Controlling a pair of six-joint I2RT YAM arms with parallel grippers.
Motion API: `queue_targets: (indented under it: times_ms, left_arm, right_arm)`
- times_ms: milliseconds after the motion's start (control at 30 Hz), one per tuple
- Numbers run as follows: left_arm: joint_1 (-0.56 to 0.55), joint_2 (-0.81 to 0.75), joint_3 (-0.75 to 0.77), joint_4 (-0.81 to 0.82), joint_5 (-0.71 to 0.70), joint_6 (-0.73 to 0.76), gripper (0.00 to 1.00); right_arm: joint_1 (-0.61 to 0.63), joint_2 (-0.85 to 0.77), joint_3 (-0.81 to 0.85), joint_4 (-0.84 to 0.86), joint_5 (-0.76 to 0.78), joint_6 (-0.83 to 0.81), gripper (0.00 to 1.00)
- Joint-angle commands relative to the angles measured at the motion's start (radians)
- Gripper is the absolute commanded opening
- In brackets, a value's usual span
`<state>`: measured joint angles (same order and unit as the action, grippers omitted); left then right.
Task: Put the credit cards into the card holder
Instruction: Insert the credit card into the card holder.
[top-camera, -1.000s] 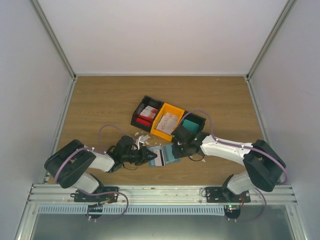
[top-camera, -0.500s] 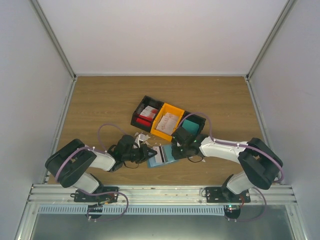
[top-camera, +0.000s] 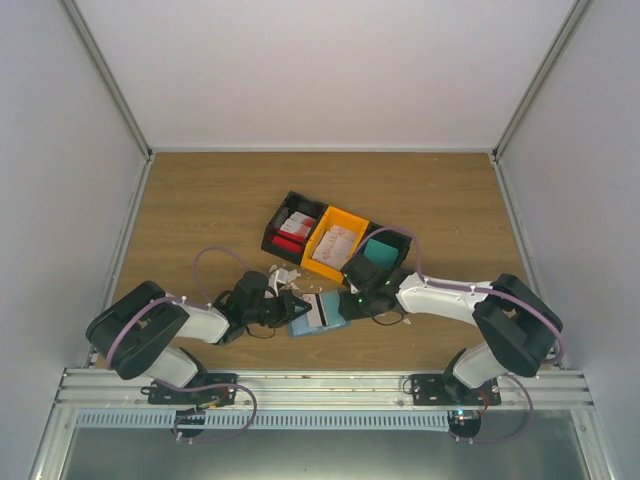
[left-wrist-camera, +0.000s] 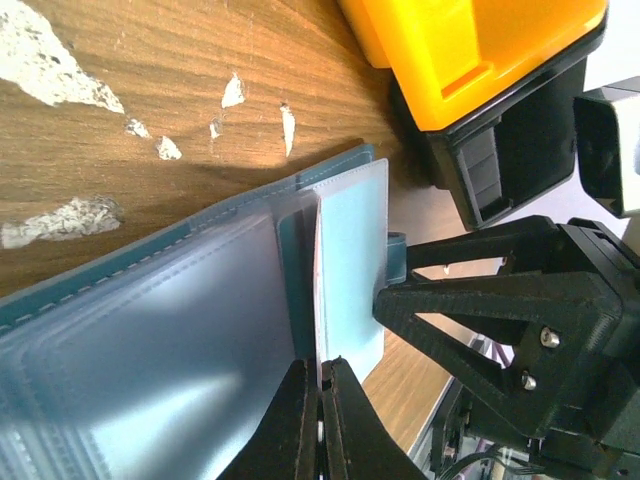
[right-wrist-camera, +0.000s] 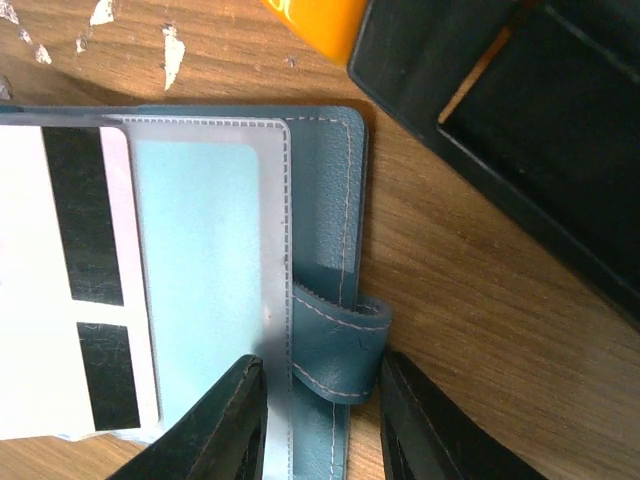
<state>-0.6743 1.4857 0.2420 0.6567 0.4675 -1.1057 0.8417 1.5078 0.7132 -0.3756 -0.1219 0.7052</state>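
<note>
Under way, far from done. Open on the wood-grain bench (top-camera: 200, 200), just below centre of the top view: the card holder (top-camera: 300, 328), dusty-blue, flat and book-like, stitched along its rounded edges, with cloudy clear plastic sleeves over a paler lining.

Pinched tight in the left end effector (left-wrist-camera: 320, 375): one credit card (right-wrist-camera: 60, 300), thin, stiff and white with a dark stripe, held edge-on at the mouth of a sleeve. Cannot tell depth of entry; judged not yet seated.

Straddling the soft looped strap (right-wrist-camera: 335, 335) on the holder's edge, low in the right wrist view: the right end effector (right-wrist-camera: 322, 365), roughly half closed. Cannot tell whether gripping or merely beside it.

Left to do: other credit cards (top-camera: 335, 245), pale with red print, lying above centre in the orange bin (top-camera: 348, 214) and the black bin (top-camera: 297, 197), apart from the holder. Scattered on the scuffed wood: ragged white scraps (left-wrist-camera: 60, 70).
</note>
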Motion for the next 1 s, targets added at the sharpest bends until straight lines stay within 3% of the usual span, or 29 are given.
queue_targets:
  times_ms: [0,267,600,967]
  left_arm:
    - [-0.008,-0.076,-0.018,-0.052,-0.066,0.046,0.00]
    - [-0.005,-0.165,-0.064,-0.129,-0.087,0.072,0.00]
    - [-0.005,-0.002,-0.069,0.038,-0.049,0.002,0.00]
    - [-0.005,0.014,-0.074,0.053,-0.083,-0.020,0.00]
  right_arm:
    - [0.016,0.071,-0.034,-0.086,-0.009,0.024,0.32]
    - [0.023,0.095,-0.027,-0.103,0.005,0.005,0.33]
    - [0.029,0.115,-0.029,-0.091,-0.002,0.011,0.32]
    - [0.044,0.123,-0.043,-0.071,-0.014,0.029,0.31]
